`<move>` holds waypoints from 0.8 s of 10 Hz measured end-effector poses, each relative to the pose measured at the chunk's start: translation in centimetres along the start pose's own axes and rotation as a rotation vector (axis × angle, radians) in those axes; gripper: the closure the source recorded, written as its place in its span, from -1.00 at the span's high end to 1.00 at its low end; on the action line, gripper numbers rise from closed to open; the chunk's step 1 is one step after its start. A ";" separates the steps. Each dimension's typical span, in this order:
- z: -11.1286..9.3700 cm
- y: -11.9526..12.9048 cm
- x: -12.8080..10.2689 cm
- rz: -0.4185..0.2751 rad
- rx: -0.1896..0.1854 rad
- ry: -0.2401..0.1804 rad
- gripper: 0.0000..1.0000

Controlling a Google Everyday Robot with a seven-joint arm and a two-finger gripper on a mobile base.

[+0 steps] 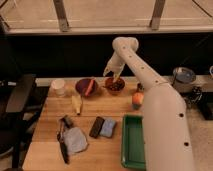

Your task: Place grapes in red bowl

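A pale wooden worktop [47,152] fills the lower middle. Behind its far edge runs a dark wall panel [60,55], topped by a light rail [100,30]. Above that, bright glazing is split by slanted metal posts [61,15]. A black chair [19,95] stands off the worktop's left edge; speckled grey floor [204,145] shows off its right edge

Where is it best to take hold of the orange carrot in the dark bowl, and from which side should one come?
Grip the carrot near its upper end, coming from above: it lies slanted in the dark bowl, whose wall likely blocks a sideways approach. The gripper hangs over the neighbouring bowl, to the carrot's right in the picture.
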State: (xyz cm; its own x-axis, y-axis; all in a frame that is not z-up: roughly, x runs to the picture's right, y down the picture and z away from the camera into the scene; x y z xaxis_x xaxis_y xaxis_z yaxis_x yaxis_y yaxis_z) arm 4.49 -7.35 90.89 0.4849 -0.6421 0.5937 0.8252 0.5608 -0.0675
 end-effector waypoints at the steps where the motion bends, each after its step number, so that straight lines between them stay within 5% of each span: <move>1: 0.2 -0.4 0.3 -0.002 0.003 -0.001 0.02; 8: 0.2 0.2 0.3 -0.009 -0.025 0.011 0.02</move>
State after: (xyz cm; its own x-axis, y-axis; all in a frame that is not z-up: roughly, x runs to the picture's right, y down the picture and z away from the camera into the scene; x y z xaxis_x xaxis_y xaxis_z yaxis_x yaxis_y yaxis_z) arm 4.73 -7.27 91.23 0.4802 -0.6528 0.5859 0.8365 0.5418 -0.0819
